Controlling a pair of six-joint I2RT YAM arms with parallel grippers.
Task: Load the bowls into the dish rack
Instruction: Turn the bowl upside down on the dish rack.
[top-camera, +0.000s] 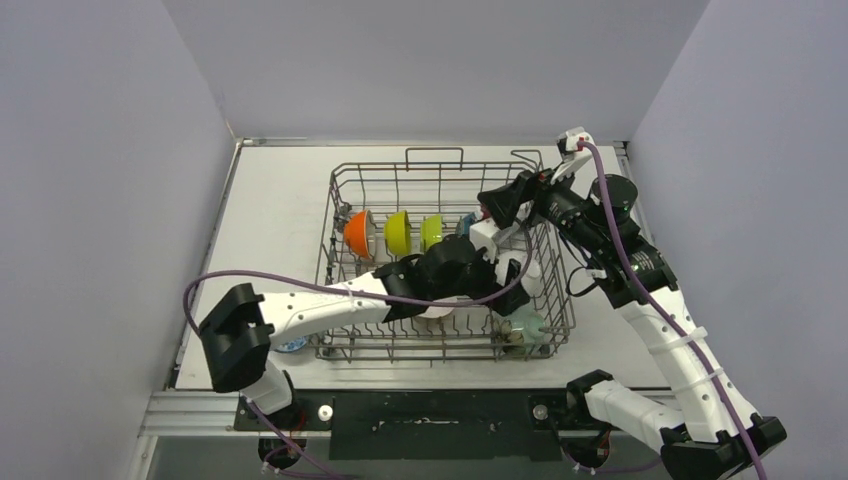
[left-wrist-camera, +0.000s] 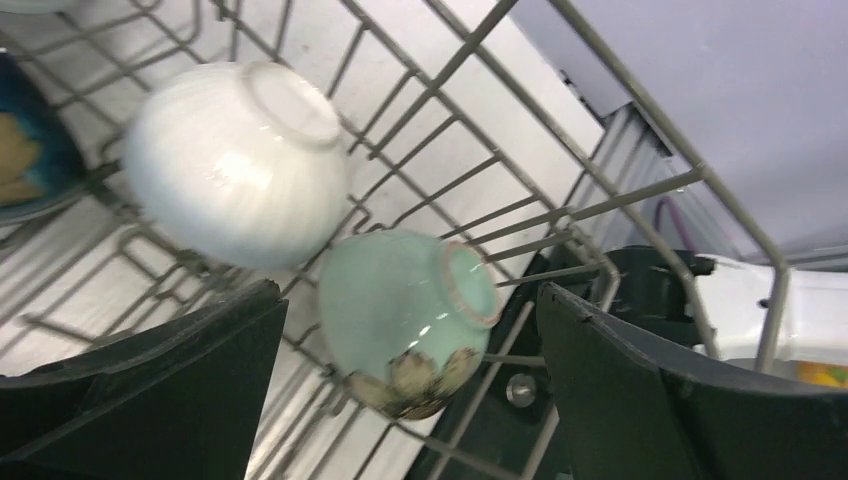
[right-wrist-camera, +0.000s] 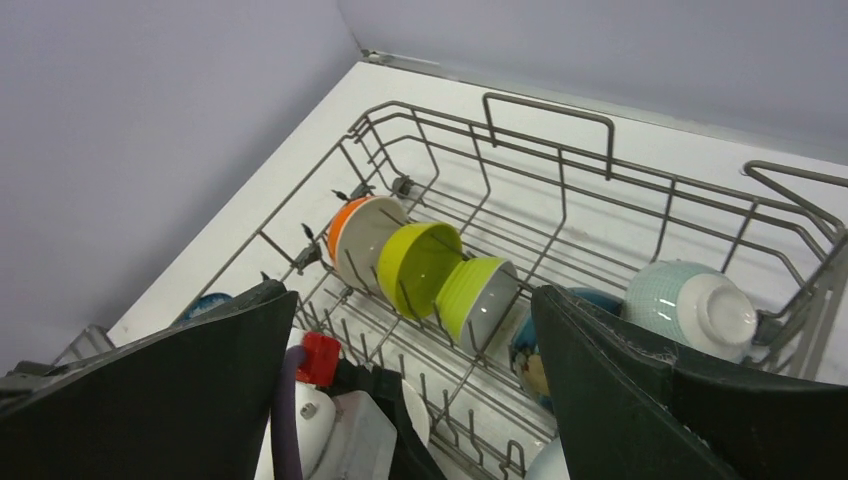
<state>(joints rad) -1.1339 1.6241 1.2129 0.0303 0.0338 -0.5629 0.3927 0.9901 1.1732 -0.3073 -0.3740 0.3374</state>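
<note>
Clear only from the left wrist: the pale green bowl (left-wrist-camera: 405, 320) lies on its side, foot toward the dish rack (left-wrist-camera: 600, 205) wall, untouched within the released left gripper (left-wrist-camera: 408, 295). The right gripper (right-wrist-camera: 412, 295) is released too.

In the rack (right-wrist-camera: 548, 110) we see the orange bowl (right-wrist-camera: 358, 240), yellow bowl (right-wrist-camera: 420, 262) and lime bowl (right-wrist-camera: 472, 290) on edge, in a row from nine o'clock to centre. A pale blue bowl (right-wrist-camera: 690, 305) sits upside down at three o'clock.

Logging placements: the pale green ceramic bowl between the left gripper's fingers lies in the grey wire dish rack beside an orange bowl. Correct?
No: beside the pale green bowl lies a white ribbed bowl, not orange, per the left wrist view. Dish rack and left gripper are as stated.
</note>
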